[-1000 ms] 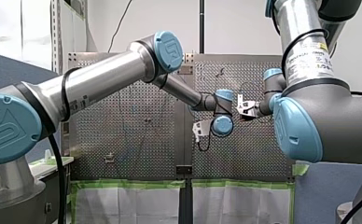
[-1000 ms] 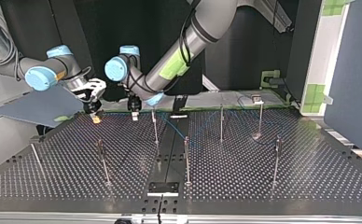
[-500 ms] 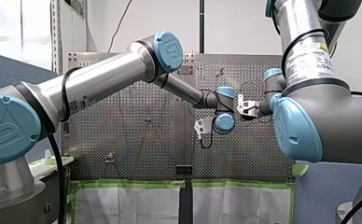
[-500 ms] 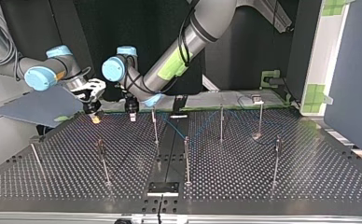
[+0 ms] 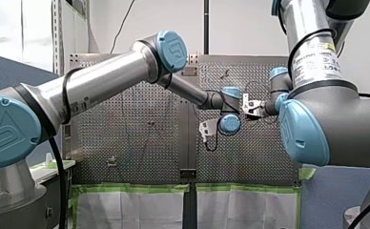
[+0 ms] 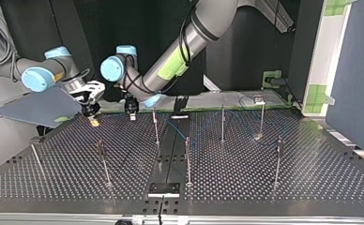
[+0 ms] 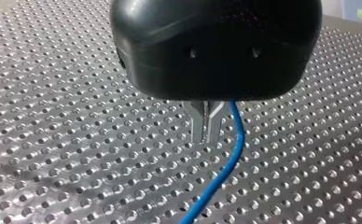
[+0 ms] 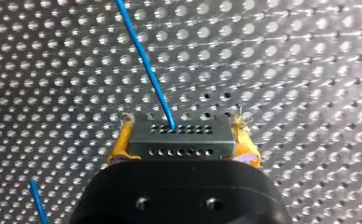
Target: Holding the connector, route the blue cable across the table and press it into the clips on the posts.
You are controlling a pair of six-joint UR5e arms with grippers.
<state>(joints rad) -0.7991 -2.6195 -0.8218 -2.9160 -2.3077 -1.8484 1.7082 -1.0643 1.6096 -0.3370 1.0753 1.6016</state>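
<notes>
My right gripper is closed on the connector: its yellow pads press the two short ends, so the face with the rows of small holes stays free and the blue cable can leave it without a sharp bend. The connector is a flat dark grey block, held low over the perforated table, close to the edge on the arms' side and toward that edge's left end in the top view.

My left gripper stands just beside it along the same edge. Its metal fingers are almost together, with only a thin slit between them. The cable comes out just beside them and curves down to the table; I cannot tell if it is really pinched. I think this arm serves as a guide, keeping the cable low and directed.

The cable is thin, bright blue and smooth. It lies slack between the posts, so it probably bends easily.
</notes>
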